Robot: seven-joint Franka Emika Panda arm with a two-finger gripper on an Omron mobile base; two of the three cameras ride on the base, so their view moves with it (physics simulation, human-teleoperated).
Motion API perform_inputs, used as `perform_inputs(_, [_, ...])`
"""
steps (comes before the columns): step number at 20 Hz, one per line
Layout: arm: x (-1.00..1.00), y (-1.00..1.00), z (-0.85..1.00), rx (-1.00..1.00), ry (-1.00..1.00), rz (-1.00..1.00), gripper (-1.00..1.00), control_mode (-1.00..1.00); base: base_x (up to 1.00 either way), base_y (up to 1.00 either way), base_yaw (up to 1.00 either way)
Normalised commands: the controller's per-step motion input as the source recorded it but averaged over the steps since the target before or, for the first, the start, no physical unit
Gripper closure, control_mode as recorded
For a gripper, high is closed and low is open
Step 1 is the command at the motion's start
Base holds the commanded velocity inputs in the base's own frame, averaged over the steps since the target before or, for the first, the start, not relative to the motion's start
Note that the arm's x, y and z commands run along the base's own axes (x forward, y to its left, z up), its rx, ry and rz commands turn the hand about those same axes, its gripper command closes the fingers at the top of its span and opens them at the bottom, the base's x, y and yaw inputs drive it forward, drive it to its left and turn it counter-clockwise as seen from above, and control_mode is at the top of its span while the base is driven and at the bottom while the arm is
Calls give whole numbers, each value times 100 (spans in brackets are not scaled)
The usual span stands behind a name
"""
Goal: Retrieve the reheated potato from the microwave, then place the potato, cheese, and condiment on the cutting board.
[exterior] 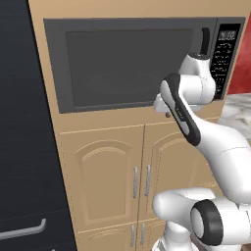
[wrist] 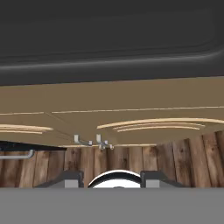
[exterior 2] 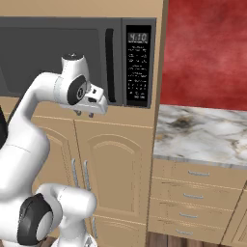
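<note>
the microwave [exterior 2: 58, 58] door is closed, so the potato is probably inside where it cannot be seen. the door handle [exterior 2: 110, 65] is a tall black bar that runs up and down. it sits just above the pincer [exterior 2: 85, 114] and a little to its right, very near. the pincer points down at the cabinet doors [exterior 2: 116, 169] and holds nothing; its jaws are wide open. there is open room in front of the door. the button panel [exterior 2: 138, 67] is just past the handle, and the counter [exterior 2: 202, 132] is farther right.
</note>
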Motion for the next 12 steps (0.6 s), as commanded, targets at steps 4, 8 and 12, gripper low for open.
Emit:
perform_inputs(4, [-19,0,0,0,-13,0,-100,-100,0,0,0])
perform_inputs(8, [-18,-3,12,1,-50,0,-100,-100,0,0,0])
perform_inputs(12, [-3,-12,35,1,-38,0,-100,-100,0,0,0])
